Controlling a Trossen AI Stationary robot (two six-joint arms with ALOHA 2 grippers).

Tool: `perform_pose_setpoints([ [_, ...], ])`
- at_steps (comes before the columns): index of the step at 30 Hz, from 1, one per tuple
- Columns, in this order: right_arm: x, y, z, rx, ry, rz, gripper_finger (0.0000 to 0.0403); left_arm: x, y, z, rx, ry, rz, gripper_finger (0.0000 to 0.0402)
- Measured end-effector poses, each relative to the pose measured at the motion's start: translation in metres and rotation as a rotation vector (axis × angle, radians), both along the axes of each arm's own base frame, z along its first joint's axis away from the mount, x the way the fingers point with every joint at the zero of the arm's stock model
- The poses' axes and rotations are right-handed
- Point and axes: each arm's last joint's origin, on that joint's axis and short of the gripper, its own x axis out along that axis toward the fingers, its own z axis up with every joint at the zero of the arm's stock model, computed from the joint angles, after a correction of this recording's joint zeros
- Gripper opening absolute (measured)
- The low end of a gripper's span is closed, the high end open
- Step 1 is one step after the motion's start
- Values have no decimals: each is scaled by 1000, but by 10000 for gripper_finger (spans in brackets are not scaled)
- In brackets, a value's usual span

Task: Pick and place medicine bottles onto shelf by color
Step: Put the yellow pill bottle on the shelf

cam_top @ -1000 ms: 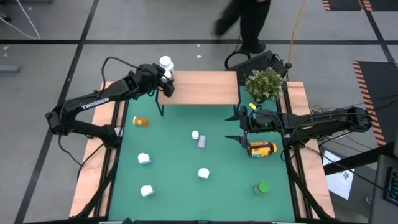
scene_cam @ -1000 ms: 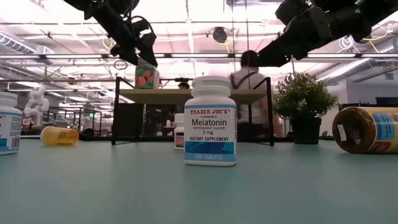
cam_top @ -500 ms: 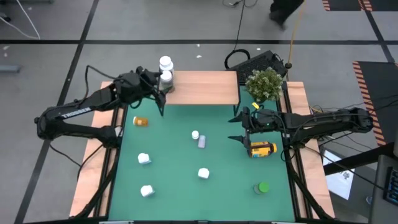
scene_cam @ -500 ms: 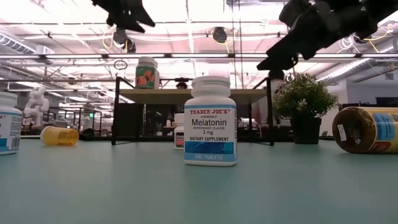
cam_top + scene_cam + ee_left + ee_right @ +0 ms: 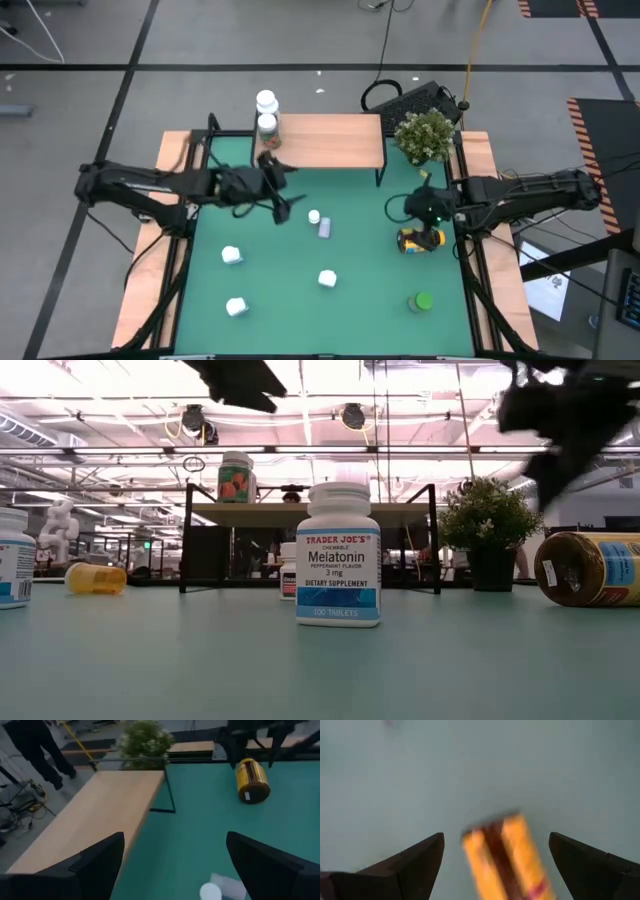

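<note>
The shelf [image 5: 325, 140] stands at the table's far edge. Two white-capped bottles [image 5: 266, 112] are at its far left corner; the low view shows one [image 5: 236, 476] standing on its top. My left gripper [image 5: 279, 190] is open over the green table in front of the shelf, holding nothing. My right gripper [image 5: 420, 207] is open and points down above an amber bottle with a yellow label [image 5: 420, 240], which lies on its side between the fingers' lines [image 5: 505, 855] without touching them. White bottles [image 5: 314, 216] [image 5: 327, 279], an orange one [image 5: 96, 578] and a green one [image 5: 423, 301] sit on the table.
A potted plant [image 5: 426, 135] stands right of the shelf. More white bottles [image 5: 231, 255] [image 5: 236, 307] stand toward the near left, and a grey one [image 5: 325, 229] lies mid-table. The Melatonin bottle [image 5: 338, 555] stands close to the low camera.
My left gripper has drawn back from the bottles at the shelf's far left corner and swung toward the near edge and out over the table's middle, staying open. My right gripper has tipped from nearly level to pointing down over the amber bottle, staying open.
</note>
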Motion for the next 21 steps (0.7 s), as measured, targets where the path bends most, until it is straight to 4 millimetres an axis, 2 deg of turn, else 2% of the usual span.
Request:
perform_pose_setpoints([
  [4, -14, 4, -15, 28, 166, -64, 352, 20, -10, -17, 34, 26, -15, 353],
  [10, -18, 7, -32, 28, 210, -62, 352, 35, -8, -36, 41, 75, -6, 353],
  [15, -11, 8, -47, 15, 206, -5, 352, 37, -2, -37, 40, 68, 13, 353],
  [21, -1, 9, -67, 7, 292, 60, 352, 37, -1, -37, 40, 65, 18, 353],
])
